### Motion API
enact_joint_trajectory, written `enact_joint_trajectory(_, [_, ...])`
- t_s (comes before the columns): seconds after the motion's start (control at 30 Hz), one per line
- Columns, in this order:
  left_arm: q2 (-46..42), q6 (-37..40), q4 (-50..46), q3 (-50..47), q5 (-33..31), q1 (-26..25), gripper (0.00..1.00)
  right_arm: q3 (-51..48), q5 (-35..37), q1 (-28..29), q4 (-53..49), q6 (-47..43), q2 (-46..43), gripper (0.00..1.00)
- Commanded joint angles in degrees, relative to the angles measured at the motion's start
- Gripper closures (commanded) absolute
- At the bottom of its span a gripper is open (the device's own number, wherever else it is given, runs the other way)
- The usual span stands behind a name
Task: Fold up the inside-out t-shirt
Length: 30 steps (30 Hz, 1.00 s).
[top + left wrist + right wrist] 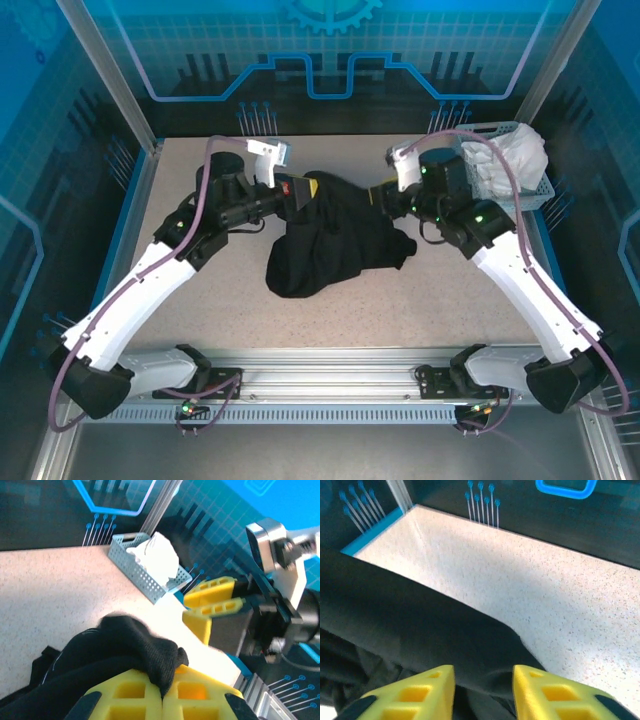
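The inside-out t-shirt hangs bunched over the worktop. The left hand clenches a fold of it. The right hand is parted, with black cloth between.

No word, number or brand name can be read. The small red patch on the left hand is too small to make out. The back wall beyond the t-shirt bears a gear outline and circuit-like lines, which are drawn patterns rather than letters.
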Motion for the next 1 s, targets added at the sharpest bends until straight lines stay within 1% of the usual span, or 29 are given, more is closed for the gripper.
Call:
enact_joint_trajectory(0.0, [-0.13,-1.26,0.66,2.5,1.89,0.18,1.0,-6.18,2.41,5.7,3.13,-4.96,-5.41,0.58])
enact_joint_trajectory(0.03, [-0.17,-1.33,0.74,2.34,1.94,0.28,1.0,-8.21,0.63,7.08,5.5,-5.95,-6.41,0.57])
enact_joint_trajectory(0.1, [-0.07,-1.34,0.88,2.08,2.22,0.23,1.0,-11.62,-5.73,9.37,10.44,-7.11,-7.23,0.55])
enact_joint_trajectory(0.13, [-0.1,-1.39,0.96,1.89,2.33,0.31,1.0,-12.15,-7.2,10.16,12.15,-7.11,-6.91,0.55])
enact_joint_trajectory(0.27, [-0.29,-1.48,0.96,1.36,2.97,0.25,1.0,-10.85,-10.01,10.91,16.0,-6.14,-2.54,0.58])
enact_joint_trajectory(0.43, [-0.82,-1.21,0.79,0.75,2.73,0.27,1.0,-7.52,-11.93,10.9,17.38,-6.31,2.73,0.64])
enact_joint_trajectory(0.47, [-0.94,-1.24,0.79,0.65,2.65,0.31,1.0,-7.1,-12.07,10.89,17.46,-6.32,3.6,0.66])
enact_joint_trajectory(0.53, [-1.05,-1.05,0.79,0.5,2.56,0.28,1.0,-6.3,-12.83,10.91,17.31,-6.26,4.71,0.76])
enact_joint_trajectory(0.57, [-1.08,-0.86,0.68,0.4,2.32,0.27,1.0,-6.02,-13.75,10.87,17.35,-6.32,4.92,0.82])
enact_joint_trajectory(0.63, [-0.99,-0.36,0.41,0.08,1.09,0.26,1.0,-5.68,-15.62,10.76,17.13,-6.22,4.5,0.98])
enact_joint_trajectory(0.67, [-1.11,-0.02,0.03,-0.13,-0.69,0.31,1.0,-5.33,-16.75,10.45,16.45,-6.03,3.76,1.0])
enact_joint_trajectory(0.73, [-1.37,0.35,-0.02,-1.38,-5.91,0.35,1.0,-5.25,-20.6,8.68,16.09,-4.51,1.37,1.0])
enact_joint_trajectory(0.8, [-1.27,1.2,0.79,-3.68,-12.38,0.43,1.0,-6.42,-29.65,4.87,19.12,0.0,-1.24,1.0])
enact_joint_trajectory(0.83, [-1.0,1.67,1.1,-4.51,-15.01,0.55,0.98,-7.18,-34.1,3.24,21.57,3.13,-1.82,1.0])
enact_joint_trajectory(0.87, [-0.2,2.67,1.25,-5.09,-17.3,0.6,0.93,-8.13,-38.12,1.97,25.31,6.86,-2.06,1.0])
enact_joint_trajectory(0.9, [0.93,3.92,1.08,-5.24,-19.08,0.69,0.91,-8.74,-41.14,1.33,28.33,10.01,-1.87,1.0])
enact_joint_trajectory(0.97, [3.24,5.79,-0.76,-4.38,-22.0,0.79,0.89,-8.78,-42.62,1.06,30.6,13.8,-1.16,1.0])
